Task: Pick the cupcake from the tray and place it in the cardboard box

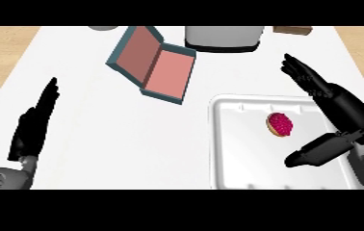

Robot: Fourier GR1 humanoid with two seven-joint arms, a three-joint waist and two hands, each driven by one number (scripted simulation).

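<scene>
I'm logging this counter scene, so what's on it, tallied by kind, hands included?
Cupcake: 1
Tray: 1
Box, open: 1
Grey appliance at the back: 1
Hands: 2, left hand, right hand
Total: 6

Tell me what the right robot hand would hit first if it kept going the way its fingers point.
Probably the grey container: the right robot hand points up-left, across bare counter towards it.

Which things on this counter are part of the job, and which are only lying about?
Part of the job:
cupcake, pink-topped, lying in the tray
white tray
open box, teal outside, pink inside
right hand, open above the tray

Only lying about:
white appliance with a black base
brown object at the far edge
grey object
left hand, resting open at left
</scene>
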